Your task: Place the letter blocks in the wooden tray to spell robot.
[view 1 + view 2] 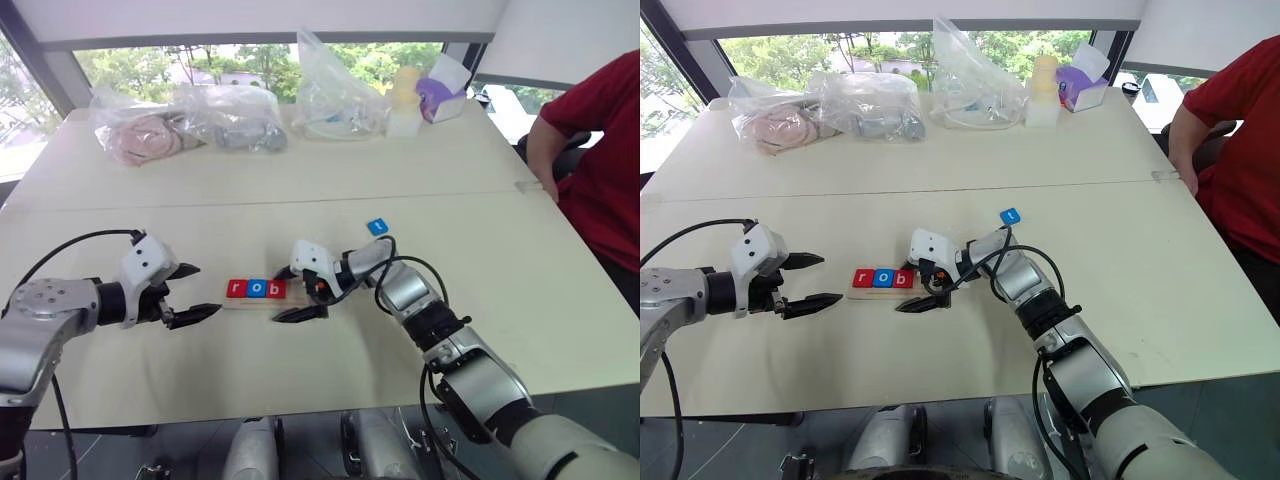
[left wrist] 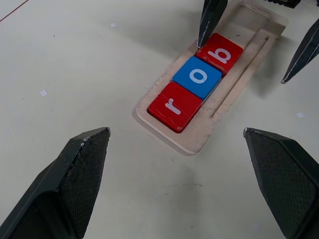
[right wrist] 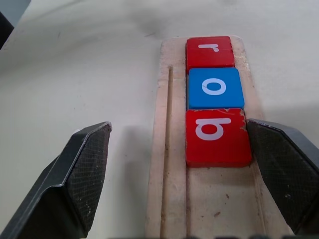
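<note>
Pale wood, long narrow shallow tray (image 2: 197, 142) lies flat on the cream table (image 1: 300, 190), between my two claws. Three flat square tiles sit in it side by side, touching: red tile with white r (image 2: 174, 106) at the end toward my left claw, blue tile with white o (image 2: 197, 76) next, red tile with white b (image 3: 217, 137) third. Rest of the tray past the b is bare wood. Another blue tile (image 1: 377, 227), its letter too small to read from the head views, lies on the table well apart from the tray, behind my right arm.

My left claw (image 1: 192, 294) hovers just off the r end, black fingers wide apart, empty. My right claw (image 1: 296, 293) sits over the bare end, fingers spread either side of the tray, one tip just beside the b tile, gripping nothing.

Far edge: clear plastic bags (image 1: 190, 120). Person in red shirt (image 1: 600, 170) at the right side.
</note>
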